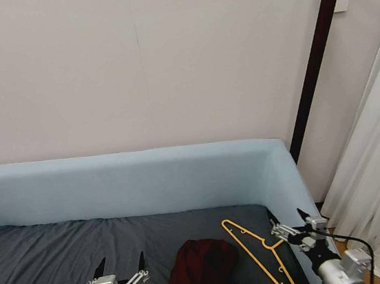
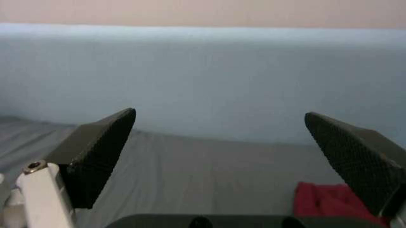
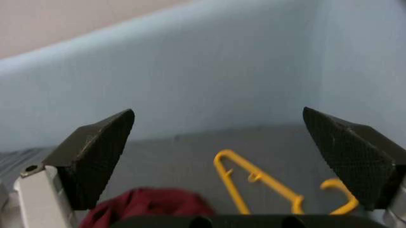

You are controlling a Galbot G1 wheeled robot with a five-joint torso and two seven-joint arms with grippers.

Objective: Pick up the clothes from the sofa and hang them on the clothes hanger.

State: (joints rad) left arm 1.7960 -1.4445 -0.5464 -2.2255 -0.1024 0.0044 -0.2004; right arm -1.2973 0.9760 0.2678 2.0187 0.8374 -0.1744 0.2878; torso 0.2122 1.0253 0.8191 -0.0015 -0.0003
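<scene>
Status of the work:

1. The left gripper (image 1: 121, 260) hovers low over the seat, just to the left of the crumpled dark red cloth garment (image 1: 204, 272). Its jaws are spread wide and hold nothing.
2. The right gripper (image 1: 284, 216) is on the garment's far right. It hovers above the end of the thin yellow wire clothes hanger (image 1: 265, 246), jaws likewise wide and empty.
3. The garment lies in a heap on the dark grey seat cover (image 1: 44, 257) of the pale blue upholstered sofa (image 1: 126, 184). Neither gripper touches it.
4. The hanger lies flat on the seat just to the right of the garment. It carries nothing and nothing grips it.
5. A dark brown upright rack pole (image 1: 312, 64) stands beyond the sofa's end, well apart from the garment.

Finding: no step is complete. The pickup, the fitting of the garment to the hanger and any hanging on the rack all remain to be done.
</scene>
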